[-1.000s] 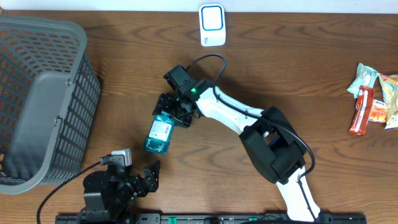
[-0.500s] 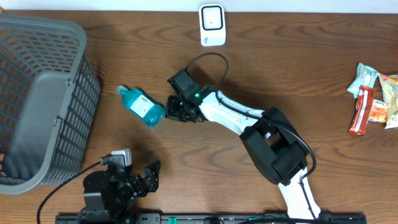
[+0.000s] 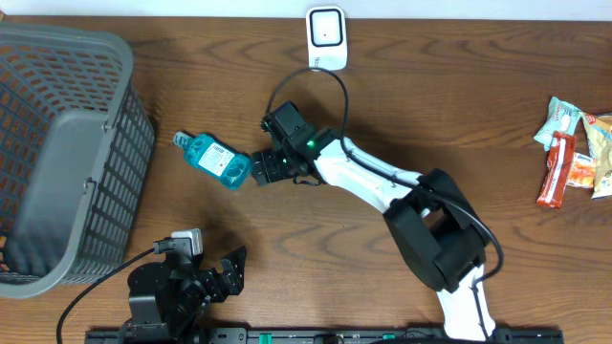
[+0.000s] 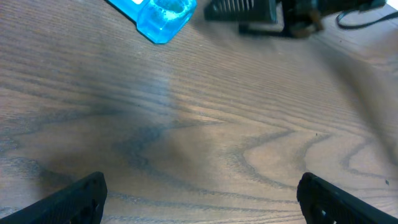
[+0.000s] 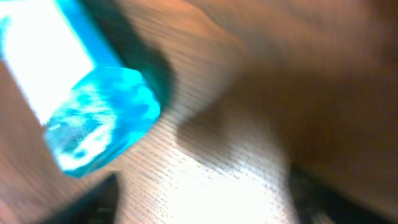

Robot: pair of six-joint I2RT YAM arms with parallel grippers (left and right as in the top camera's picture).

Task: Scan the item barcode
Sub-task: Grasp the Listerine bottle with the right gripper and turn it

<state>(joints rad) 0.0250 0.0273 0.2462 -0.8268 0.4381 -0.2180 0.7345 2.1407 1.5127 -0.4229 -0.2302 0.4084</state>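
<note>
Lying loose on the brown wooden worktop (image 3: 478,96), well apart from the small white box-shaped scanner (image 3: 326,38), the teal clear-plastic bottle (image 3: 212,160) rests just beyond the spread jaws of the right tool (image 3: 258,169), so a hasty pinch could shove it away, label unread.

We get even, bright light and sharp detail from overhead, with soft shadows. The left wrist view shows a pale sheen on the table (image 4: 186,118). The right wrist view is badly smeared, the blue bottle (image 5: 93,118) blurred beside glare.
</note>
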